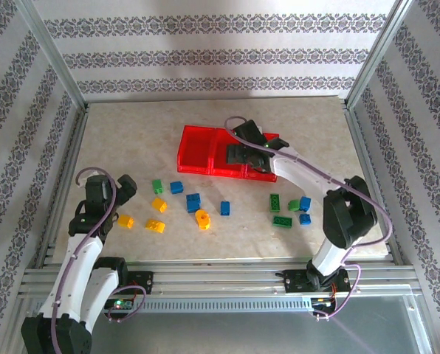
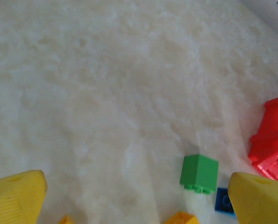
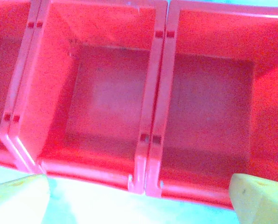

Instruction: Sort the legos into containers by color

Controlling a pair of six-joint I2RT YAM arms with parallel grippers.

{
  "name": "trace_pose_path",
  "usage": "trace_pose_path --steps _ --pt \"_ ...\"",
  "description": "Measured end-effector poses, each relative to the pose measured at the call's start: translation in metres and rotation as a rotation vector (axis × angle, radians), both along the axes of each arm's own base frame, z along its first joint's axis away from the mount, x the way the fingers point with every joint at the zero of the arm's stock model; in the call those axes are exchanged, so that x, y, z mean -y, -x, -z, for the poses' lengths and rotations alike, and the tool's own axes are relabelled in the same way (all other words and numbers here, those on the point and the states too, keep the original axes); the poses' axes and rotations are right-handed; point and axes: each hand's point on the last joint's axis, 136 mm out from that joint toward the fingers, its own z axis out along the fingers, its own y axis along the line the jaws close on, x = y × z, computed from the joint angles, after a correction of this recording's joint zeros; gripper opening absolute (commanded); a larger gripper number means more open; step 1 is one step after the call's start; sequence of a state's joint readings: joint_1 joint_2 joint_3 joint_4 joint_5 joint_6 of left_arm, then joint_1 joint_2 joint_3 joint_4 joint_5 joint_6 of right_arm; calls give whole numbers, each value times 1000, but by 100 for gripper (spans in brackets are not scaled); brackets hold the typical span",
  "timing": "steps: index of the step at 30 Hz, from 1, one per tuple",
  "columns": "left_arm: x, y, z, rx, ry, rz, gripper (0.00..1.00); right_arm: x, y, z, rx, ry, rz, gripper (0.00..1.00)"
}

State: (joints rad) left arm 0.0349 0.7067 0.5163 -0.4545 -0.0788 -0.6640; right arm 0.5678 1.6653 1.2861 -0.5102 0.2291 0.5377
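Right fingers [image 3: 258,198] spread, empty, over red tray [image 3: 150,93]; left fingers [image 2: 15,198] likewise, near green brick [image 2: 199,173]. Bricks [image 1: 193,200] scattered on bench [image 1: 131,140]. Your risk: arms clashing over middle bricks, small brick slipping.

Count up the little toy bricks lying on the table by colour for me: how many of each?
Yellow-orange bricks: 4
Blue bricks: 5
Green bricks: 4
Total: 13, all loose on the table.
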Motion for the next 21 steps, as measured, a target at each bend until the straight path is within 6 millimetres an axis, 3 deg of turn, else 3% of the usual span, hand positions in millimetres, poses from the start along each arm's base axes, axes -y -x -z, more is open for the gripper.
trace_pose_path --steps 12,21 --pt "1 58 40 -191 119 -132 99 32 43 3 51 1 12 98" --pt "5 78 82 -343 173 -193 79 42 49 -13 117 -7 27 98"
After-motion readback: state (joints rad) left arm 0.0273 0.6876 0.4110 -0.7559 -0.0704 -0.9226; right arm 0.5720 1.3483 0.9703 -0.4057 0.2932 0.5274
